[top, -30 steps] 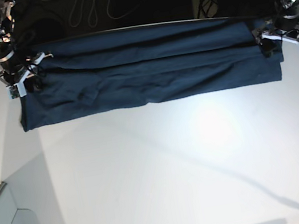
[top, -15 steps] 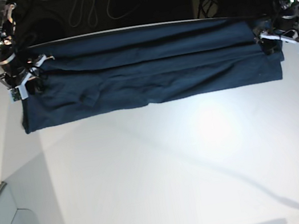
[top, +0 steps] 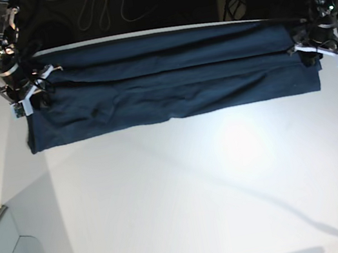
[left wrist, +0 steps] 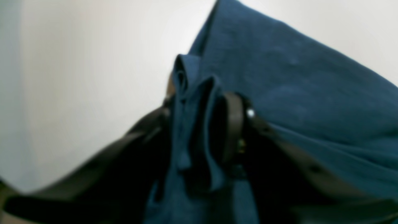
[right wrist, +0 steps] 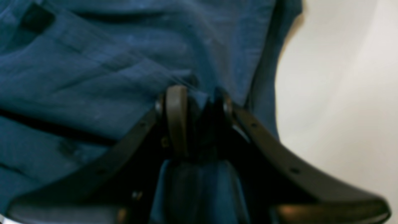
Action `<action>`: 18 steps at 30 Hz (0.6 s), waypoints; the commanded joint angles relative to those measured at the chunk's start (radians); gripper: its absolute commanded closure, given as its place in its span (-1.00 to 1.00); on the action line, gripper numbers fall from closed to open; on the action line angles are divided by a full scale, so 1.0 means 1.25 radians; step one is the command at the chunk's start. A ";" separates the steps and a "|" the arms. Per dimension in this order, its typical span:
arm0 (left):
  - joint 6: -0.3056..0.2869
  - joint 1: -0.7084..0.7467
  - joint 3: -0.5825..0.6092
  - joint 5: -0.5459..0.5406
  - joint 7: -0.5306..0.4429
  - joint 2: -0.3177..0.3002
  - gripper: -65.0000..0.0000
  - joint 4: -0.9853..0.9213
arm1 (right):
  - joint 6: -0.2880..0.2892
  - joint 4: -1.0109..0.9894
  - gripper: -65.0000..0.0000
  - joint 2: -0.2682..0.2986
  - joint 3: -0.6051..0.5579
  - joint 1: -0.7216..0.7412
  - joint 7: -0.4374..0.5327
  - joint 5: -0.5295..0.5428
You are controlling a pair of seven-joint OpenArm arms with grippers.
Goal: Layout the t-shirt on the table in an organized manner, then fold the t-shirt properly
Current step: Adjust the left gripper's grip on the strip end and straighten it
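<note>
Both my wrist views are soft and out of focus. In the left one, the dark navy cloth t-shirt (left wrist: pixel 279 87) runs off the right and bottom edges, and a bunched fold hides the space between the black fingers (left wrist: pixel 231 130) of my left gripper (left wrist: pixel 202 124). In the right wrist view, the cloth fills the left side past the edge (its weave is only a smear). From the base camera, both gripper tips are too small to make out.
</note>
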 commanded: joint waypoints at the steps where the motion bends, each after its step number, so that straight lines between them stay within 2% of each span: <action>1: -0.016 -0.002 0.000 -0.001 0.013 -0.006 0.55 0.005 | 0.003 0.009 0.50 0.005 0.002 0.004 0.009 0.005; 5: -0.024 -0.004 0.000 0.000 0.013 -0.006 1.00 0.005 | 0.003 0.009 0.50 0.005 0.002 0.004 0.009 0.005; 18: -0.023 -0.002 -0.001 0.000 0.016 -0.006 1.00 0.086 | 0.003 0.016 0.49 0.005 0.002 0.005 0.014 0.005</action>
